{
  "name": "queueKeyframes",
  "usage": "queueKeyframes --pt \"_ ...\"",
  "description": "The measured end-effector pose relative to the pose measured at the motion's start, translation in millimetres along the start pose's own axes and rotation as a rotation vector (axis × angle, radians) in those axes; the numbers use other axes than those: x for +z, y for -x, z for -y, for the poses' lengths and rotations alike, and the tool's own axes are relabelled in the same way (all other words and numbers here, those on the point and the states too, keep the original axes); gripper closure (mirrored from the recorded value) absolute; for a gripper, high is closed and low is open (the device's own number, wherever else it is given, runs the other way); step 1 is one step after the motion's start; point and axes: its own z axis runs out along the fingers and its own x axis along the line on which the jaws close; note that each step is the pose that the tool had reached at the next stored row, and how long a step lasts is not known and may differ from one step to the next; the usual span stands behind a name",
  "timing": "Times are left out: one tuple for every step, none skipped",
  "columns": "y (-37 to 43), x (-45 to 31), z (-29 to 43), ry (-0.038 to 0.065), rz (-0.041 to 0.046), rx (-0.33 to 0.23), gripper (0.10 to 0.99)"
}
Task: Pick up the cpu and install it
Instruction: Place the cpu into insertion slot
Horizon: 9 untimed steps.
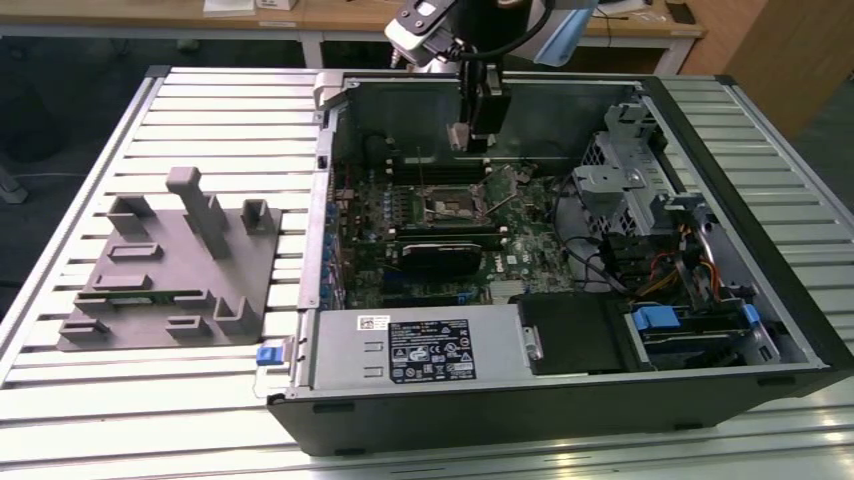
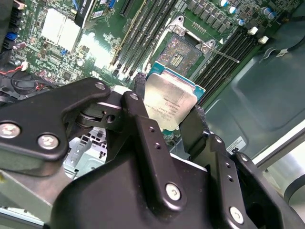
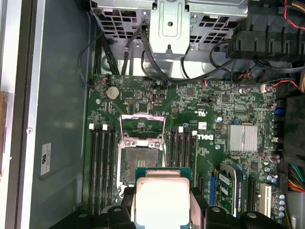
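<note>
The cpu [image 2: 167,102] sits pinched by its edges between the two black fingers [image 2: 143,125] of the gripper [image 1: 477,128], which hangs at the upper middle of the exterior view, above the motherboard [image 3: 224,114] and near its open socket [image 3: 139,160], inside the open case [image 1: 534,412]

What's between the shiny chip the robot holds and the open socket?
Nothing. In the second wrist view the gripper pinches the cpu, and only bare air separates it from the socket.
</note>
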Motion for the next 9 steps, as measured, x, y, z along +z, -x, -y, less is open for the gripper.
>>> queueKeyframes --pt "0.0 0.1 0.0 0.0 0.0 0.0 0.545" --pt "0.0 0.8 0.0 0.0 0.0 0.0 0.545" --pt "0.0 1.9 0.1 0.0 0.0 0.0 0.545" --pt "0.0 2.0 0.1 0.0 0.0 0.0 0.545" --pt "0.0 2.1 0.1 0.0 0.0 0.0 0.545" --pt "0.0 2.1 0.1 0.0 0.0 0.0 0.545" --pt "0.0 2.2 0.1 0.0 0.0 0.0 0.545" --pt "0.0 2.3 0.1 0.0 0.0 0.0 0.545" --pt "0.0 2.9 0.1 0.0 0.0 0.0 0.545"
